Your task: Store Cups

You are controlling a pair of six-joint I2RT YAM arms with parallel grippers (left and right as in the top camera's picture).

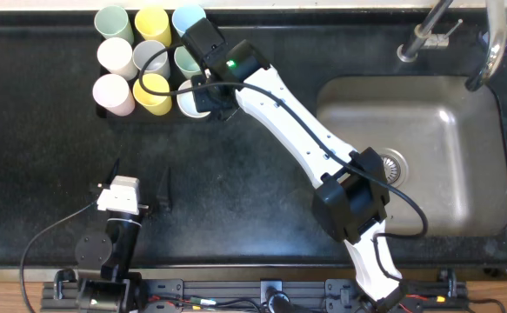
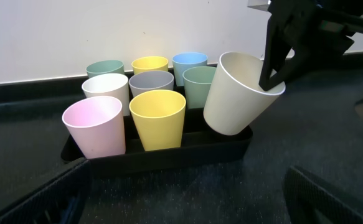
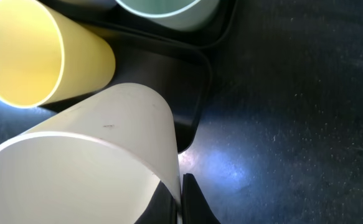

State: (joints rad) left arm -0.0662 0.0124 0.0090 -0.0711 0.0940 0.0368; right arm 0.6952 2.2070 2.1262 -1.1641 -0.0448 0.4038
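Now eight cups sit in tray; right end effector grips tilted white cup.

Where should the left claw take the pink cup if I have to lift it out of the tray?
I'd pinch the pink cup at its rim, coming straight down on the side toward the tray corner. It stands upright with an open mouth; the yellow cup and a white cup crowd its other sides.
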